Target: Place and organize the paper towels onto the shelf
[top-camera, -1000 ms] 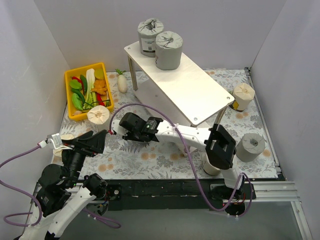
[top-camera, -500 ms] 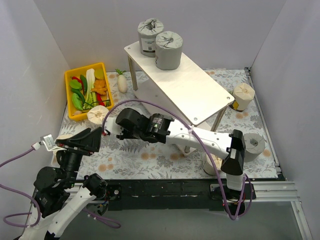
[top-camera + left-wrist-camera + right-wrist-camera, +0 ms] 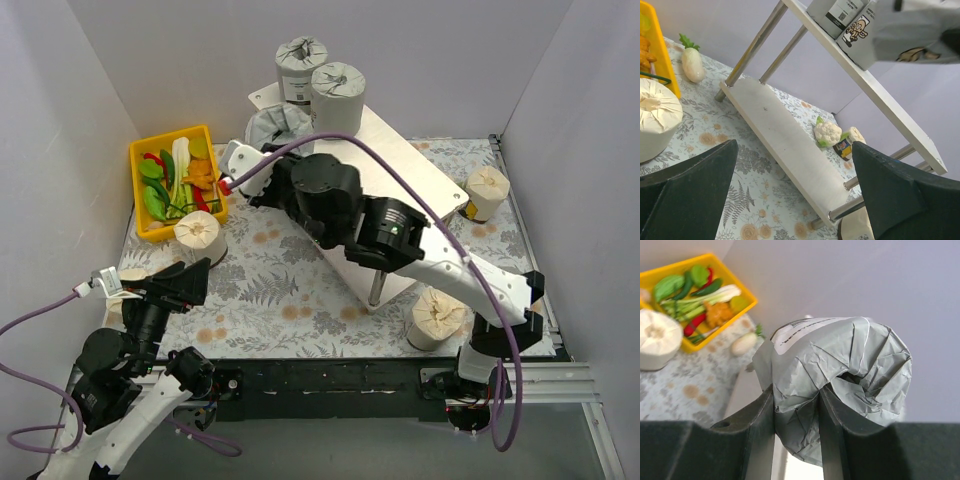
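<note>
1. setting: white-walled booth; table (image 3: 290, 290) covered with a grey floral cloth.
2. left gripper (image 3: 795, 145): high above the table at the near left, dark fingers spread wide, nothing between them.
3. first cream roll (image 3: 437, 315): upright on the cloth at the near right, wrapping pleated into a twist on top, just beside the shelf's near leg.
4. second cream roll (image 3: 197, 235): upright on the cloth at the near corner of the yellow bin (image 3: 170, 136) of vegetables; touching or just apart, cannot tell.
5. third cream roll (image 3: 487, 190): on the cloth at the right, beside the shelf.
6. shelf (image 3: 400, 185): two pale boards on silver legs, running from near right to far left.
7. right gripper (image 3: 796, 395): arm stretched over the shelf, fingers clenched on the held grey roll (image 3: 840, 360), pinching its crinkled wrapping. the roll is tilted, with a printed label along one edge.
8. the held grey roll is at the far left part of the top board; contact with the board cannot be told.
9. front grey roll (image 3: 337, 97) and back grey roll (image 3: 300, 68): upright at the far end of the top board, side by side, twists up.
</note>
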Controlling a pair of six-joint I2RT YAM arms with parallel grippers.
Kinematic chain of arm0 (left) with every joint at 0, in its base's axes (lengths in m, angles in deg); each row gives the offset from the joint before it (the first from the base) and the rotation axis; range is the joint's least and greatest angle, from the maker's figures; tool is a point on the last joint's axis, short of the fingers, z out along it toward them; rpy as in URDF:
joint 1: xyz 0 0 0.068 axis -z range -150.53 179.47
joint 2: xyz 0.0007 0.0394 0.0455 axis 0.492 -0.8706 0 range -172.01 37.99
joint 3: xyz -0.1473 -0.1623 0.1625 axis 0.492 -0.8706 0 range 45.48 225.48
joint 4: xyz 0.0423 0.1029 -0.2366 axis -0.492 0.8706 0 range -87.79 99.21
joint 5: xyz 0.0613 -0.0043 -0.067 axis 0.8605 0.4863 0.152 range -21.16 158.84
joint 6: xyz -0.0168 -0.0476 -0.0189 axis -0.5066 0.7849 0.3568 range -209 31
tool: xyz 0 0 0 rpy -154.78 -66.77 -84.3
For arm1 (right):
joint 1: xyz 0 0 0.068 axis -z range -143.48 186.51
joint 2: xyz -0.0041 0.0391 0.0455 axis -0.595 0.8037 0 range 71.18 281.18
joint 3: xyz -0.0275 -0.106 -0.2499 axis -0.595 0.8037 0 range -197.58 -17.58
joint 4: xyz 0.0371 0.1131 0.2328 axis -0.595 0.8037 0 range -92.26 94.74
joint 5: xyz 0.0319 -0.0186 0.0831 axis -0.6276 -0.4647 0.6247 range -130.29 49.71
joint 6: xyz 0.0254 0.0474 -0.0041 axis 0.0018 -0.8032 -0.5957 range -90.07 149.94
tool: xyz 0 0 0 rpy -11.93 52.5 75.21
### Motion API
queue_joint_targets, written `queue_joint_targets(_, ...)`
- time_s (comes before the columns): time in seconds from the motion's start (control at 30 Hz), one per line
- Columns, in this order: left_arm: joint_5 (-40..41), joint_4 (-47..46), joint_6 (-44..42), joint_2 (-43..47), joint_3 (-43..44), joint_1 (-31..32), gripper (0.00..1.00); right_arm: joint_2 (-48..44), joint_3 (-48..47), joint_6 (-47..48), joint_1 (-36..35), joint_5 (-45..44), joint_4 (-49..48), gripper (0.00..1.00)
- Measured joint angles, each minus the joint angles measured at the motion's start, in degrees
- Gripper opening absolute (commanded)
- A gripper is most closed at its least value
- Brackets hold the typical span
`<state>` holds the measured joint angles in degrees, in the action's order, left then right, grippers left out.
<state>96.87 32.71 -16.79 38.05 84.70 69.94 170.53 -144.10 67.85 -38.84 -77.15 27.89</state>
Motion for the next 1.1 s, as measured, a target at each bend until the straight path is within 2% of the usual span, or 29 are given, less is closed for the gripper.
queue_joint_targets(0.2,0.1,0.5,0.0,0.0,0.0,0.0,0.98,-2.8,-0.2,4.5,0.9,-8.0,-4.5,0.23)
queue_joint_targets(0.4,0.1,0.6,0.0,0.0,0.0,0.0,0.98,-3.2,-0.2,1.8,4.9,-12.7,-0.5,0.24)
queue_joint_targets(0.73,0.1,0.8,0.0,0.0,0.0,0.0,0.98,-9.4,2.6,-6.1,7.5,-14.9,10.1,0.27)
queue_joint_targets(1.1,0.1,0.8,0.0,0.0,-0.1,0.0,0.98,-9.6,3.4,-9.3,11.7,-13.6,15.2,0.31)
